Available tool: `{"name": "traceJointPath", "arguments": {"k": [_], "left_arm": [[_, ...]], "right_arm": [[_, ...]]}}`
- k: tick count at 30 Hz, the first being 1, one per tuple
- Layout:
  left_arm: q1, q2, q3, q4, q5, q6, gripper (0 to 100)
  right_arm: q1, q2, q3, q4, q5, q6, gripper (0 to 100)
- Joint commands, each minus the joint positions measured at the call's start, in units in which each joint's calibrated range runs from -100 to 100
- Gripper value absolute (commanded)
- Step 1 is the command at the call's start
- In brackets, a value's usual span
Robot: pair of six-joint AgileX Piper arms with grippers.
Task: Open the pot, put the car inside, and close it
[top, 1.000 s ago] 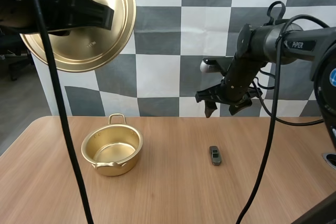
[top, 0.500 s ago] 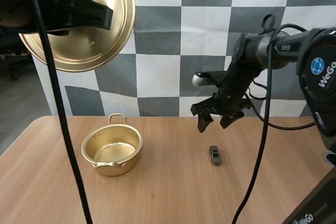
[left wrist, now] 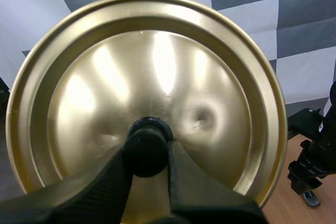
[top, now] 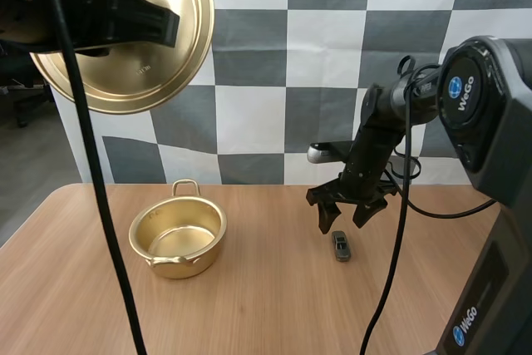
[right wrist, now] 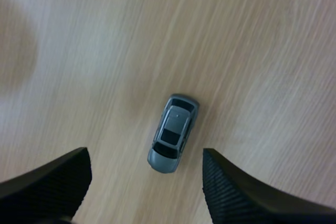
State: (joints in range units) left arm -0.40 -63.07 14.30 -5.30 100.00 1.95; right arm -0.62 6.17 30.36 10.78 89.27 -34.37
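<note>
Two fingers of right gripper [top: 342,222] gape empty over small grey toy car [right wrist: 172,134] on wooden table [top: 274,313]; best lower straight, close across its width. Left gripper [left wrist: 149,153] clamps golden round metal lid [left wrist: 157,72] by knob; golden metal pot [top: 179,265] open.

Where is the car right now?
In the high view the car lies on the table, right of the pot, directly under the open right gripper.

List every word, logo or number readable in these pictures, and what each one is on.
"WeGo": on the big round joint of the right arm.
"WeGo": again, on that arm's lower casing.
Stamp on the lid: too small to read.
Pot and car: no text.
</note>
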Motion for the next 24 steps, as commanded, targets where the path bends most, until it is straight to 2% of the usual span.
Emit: {"name": "traceJointPath", "arguments": {"k": [1, 13, 24], "left_arm": [[0.01, 0.1, 0.0, -0.1, 0.0, 0.0, 0], [0.01, 0.1, 0.0, -0.1, 0.0, 0.0, 0], [0.01, 0.1, 0.0, -0.1, 0.0, 0.0, 0]], "right_arm": [[0.0, 1.7, 0.1, -0.6, -1.4, 0.1, 100], [0.0, 8.2, 0.1, -1.4, -4.3, 0.1, 100], [0.0, 8.9, 0.1, -1.5, -11.0, 0.1, 100]]}}
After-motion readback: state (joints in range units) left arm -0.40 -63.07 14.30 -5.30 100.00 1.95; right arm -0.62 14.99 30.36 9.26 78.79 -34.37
